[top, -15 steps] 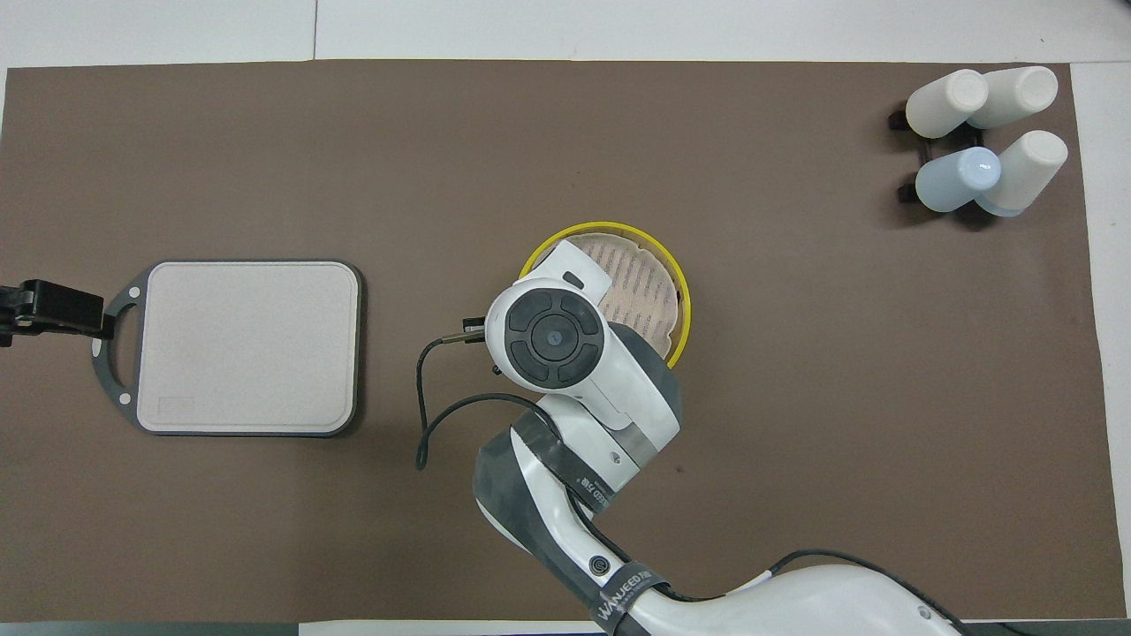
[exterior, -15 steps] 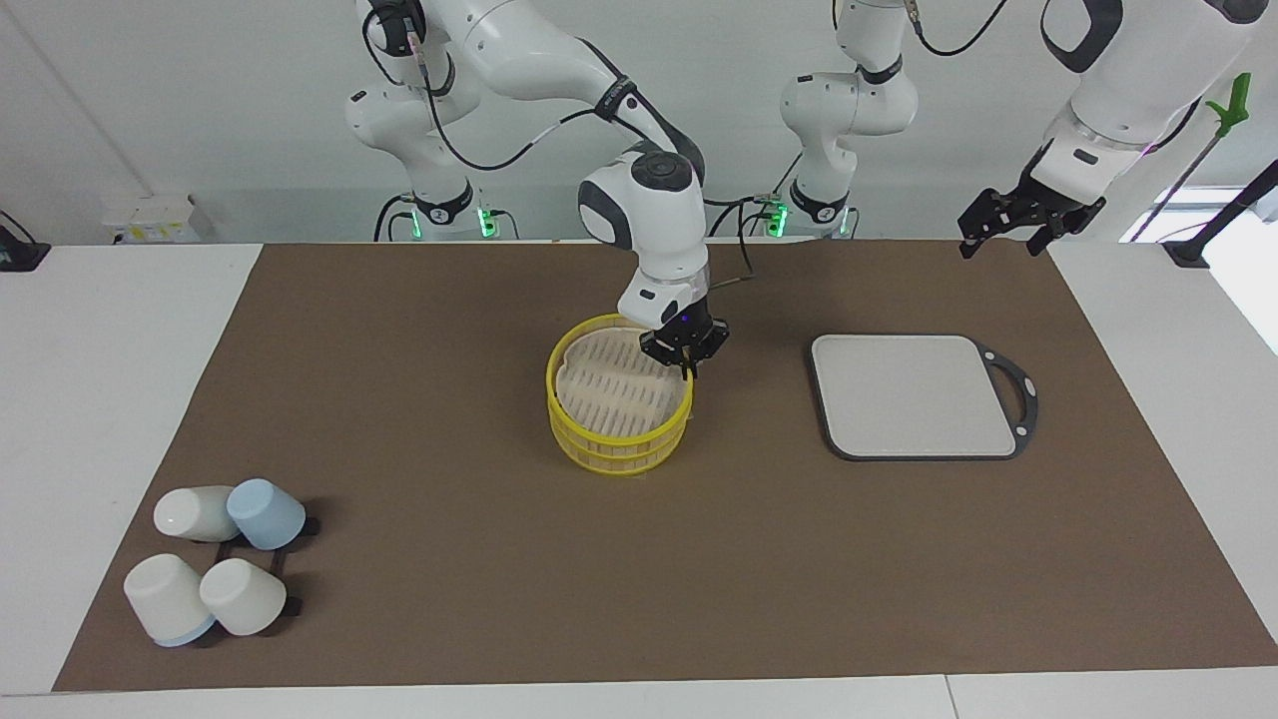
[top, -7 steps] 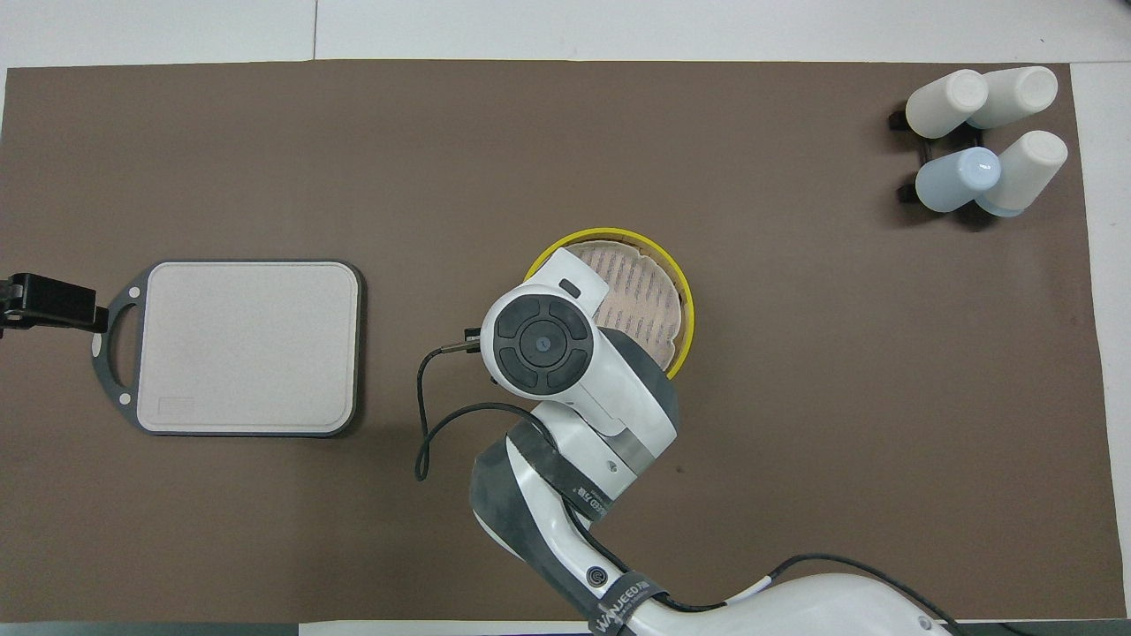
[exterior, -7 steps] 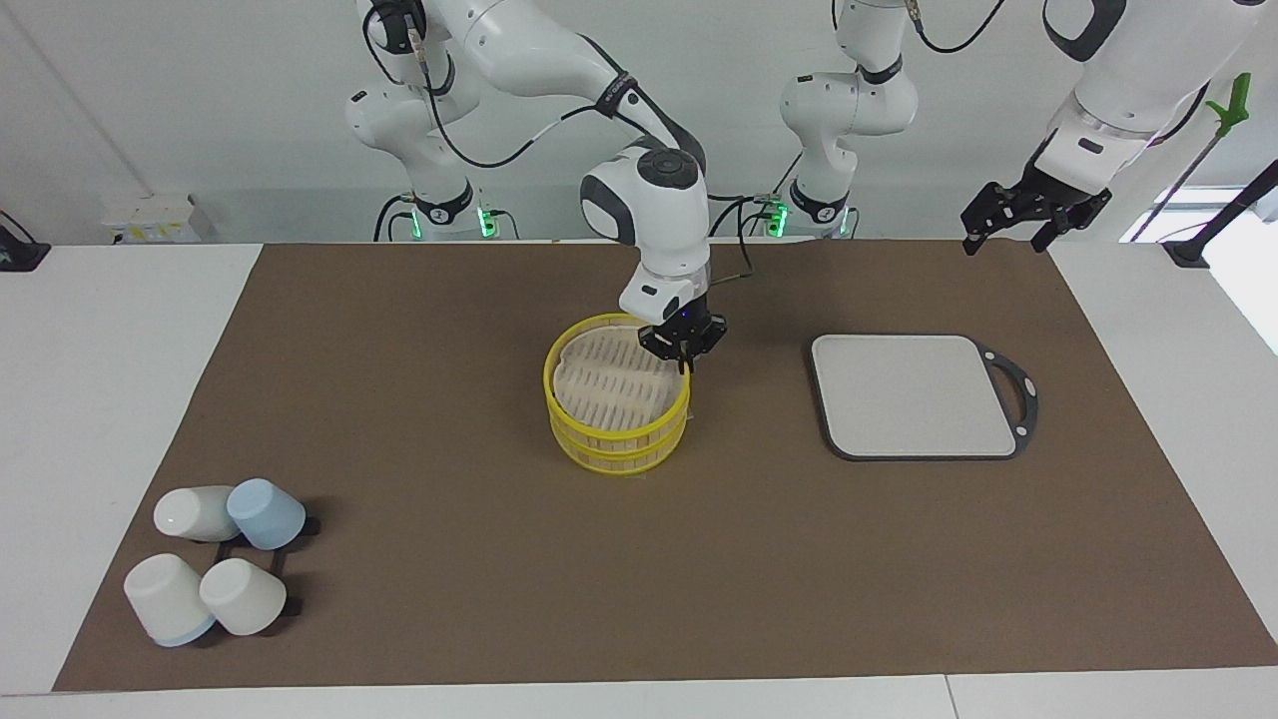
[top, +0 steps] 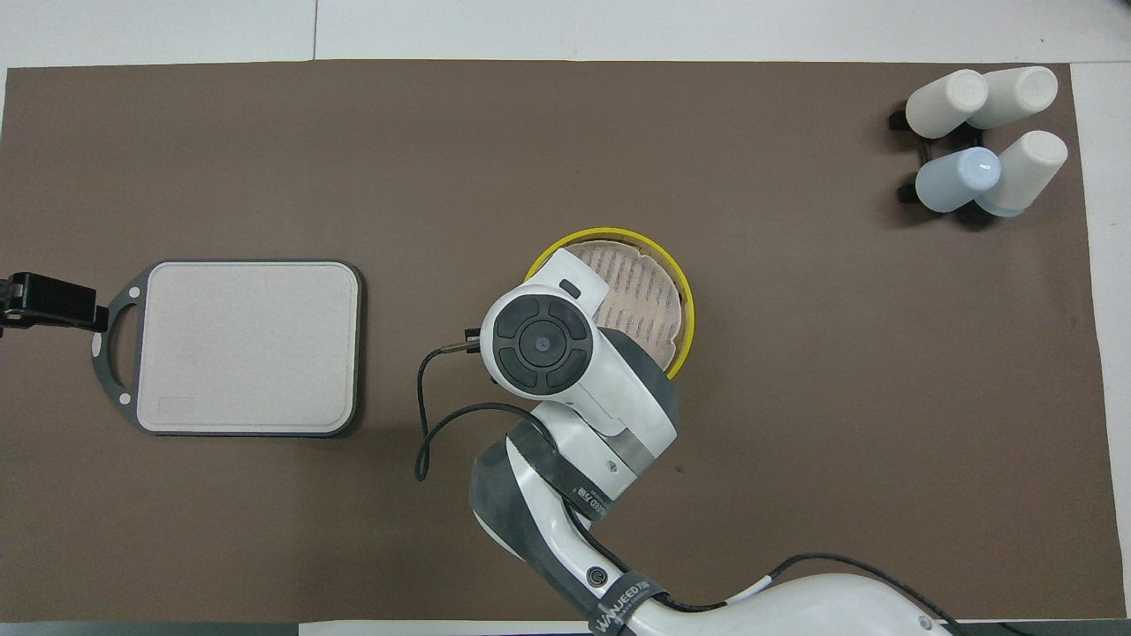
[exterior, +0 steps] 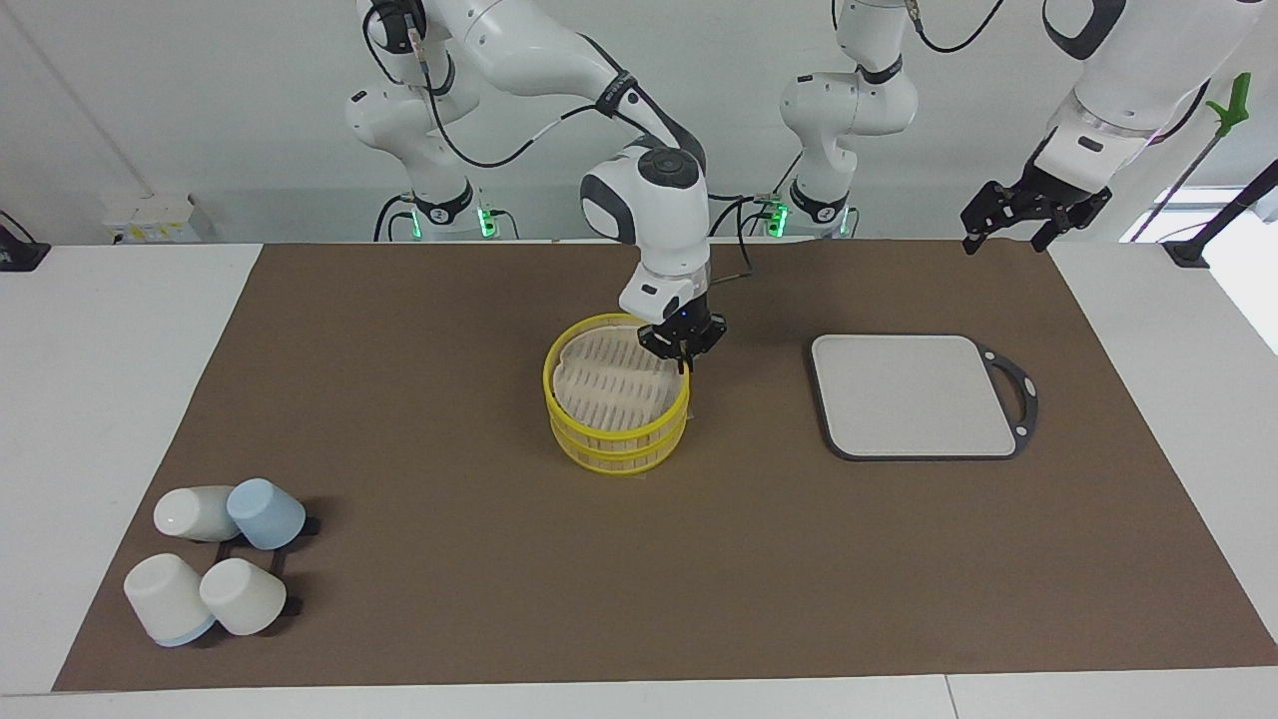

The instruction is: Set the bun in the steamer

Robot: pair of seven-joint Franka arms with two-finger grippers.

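Note:
The steamer [exterior: 614,444], a round yellow-rimmed bamboo basket, stands mid-table with its slatted lid [exterior: 607,384] lying on top. My right gripper [exterior: 685,365] points down at the lid's edge on the side toward the grey board, its fingertips together on that edge. In the overhead view the right arm's wrist covers that side of the steamer [top: 686,305] and the gripper itself. The bun is hidden or out of view. My left gripper [exterior: 1008,226] hangs open and raised over the mat's edge at the left arm's end, holding nothing.
A grey square board [exterior: 914,394] with a dark handle lies beside the steamer toward the left arm's end. Several white and blue cups [exterior: 215,559] lie on a dark rack at the mat's corner farthest from the robots, at the right arm's end.
The steamer shifted slightly. The right wrist turned a little. The left gripper rose slightly.

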